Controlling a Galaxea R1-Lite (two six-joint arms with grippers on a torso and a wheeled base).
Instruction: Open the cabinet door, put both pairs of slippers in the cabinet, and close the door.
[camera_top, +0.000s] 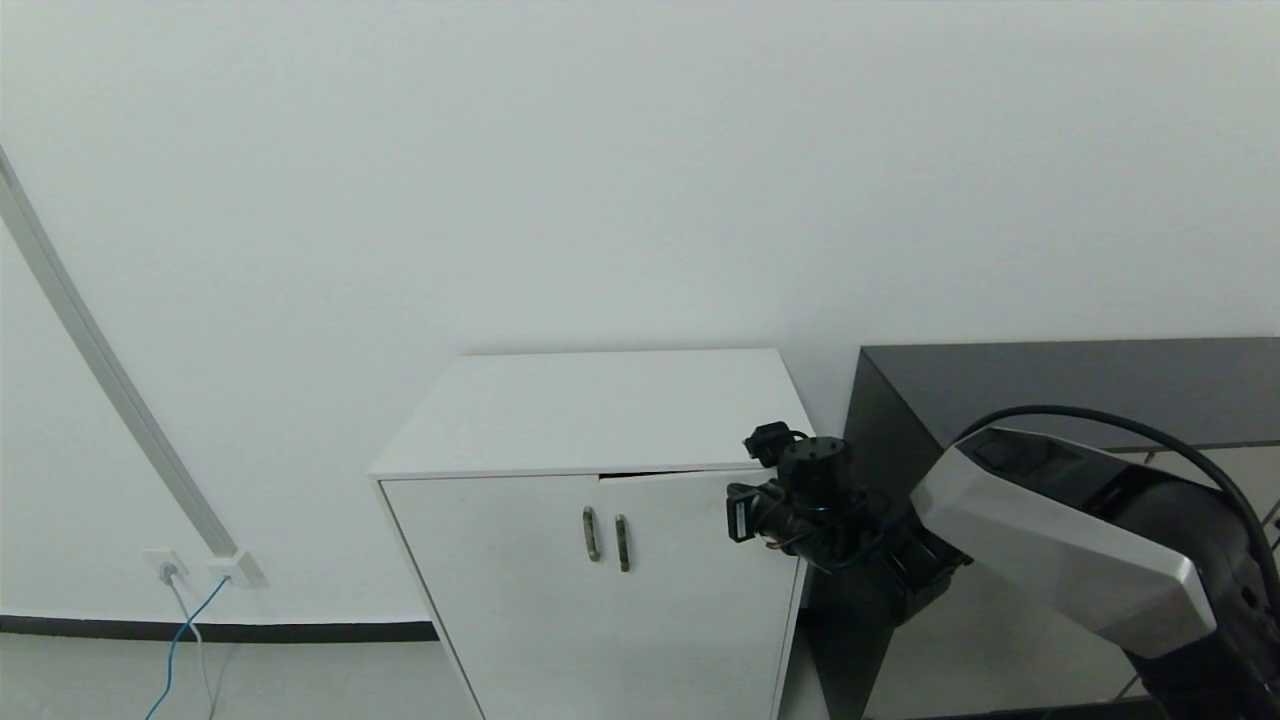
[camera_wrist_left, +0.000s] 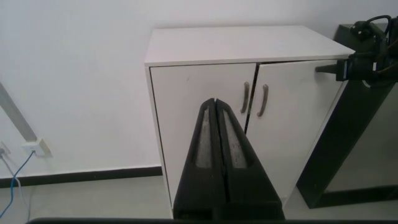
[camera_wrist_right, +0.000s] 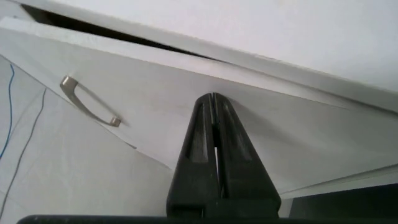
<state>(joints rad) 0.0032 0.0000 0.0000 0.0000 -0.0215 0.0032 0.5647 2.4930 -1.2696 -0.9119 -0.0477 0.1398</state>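
R fingers (camera_wrist_right: 200, 137) at ajar cab. door (camera_top: 685, 620)

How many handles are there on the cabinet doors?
2. The left handle sits on the left door beside the middle seam; the right handle sits on the right door, just across it. None seems hidden.
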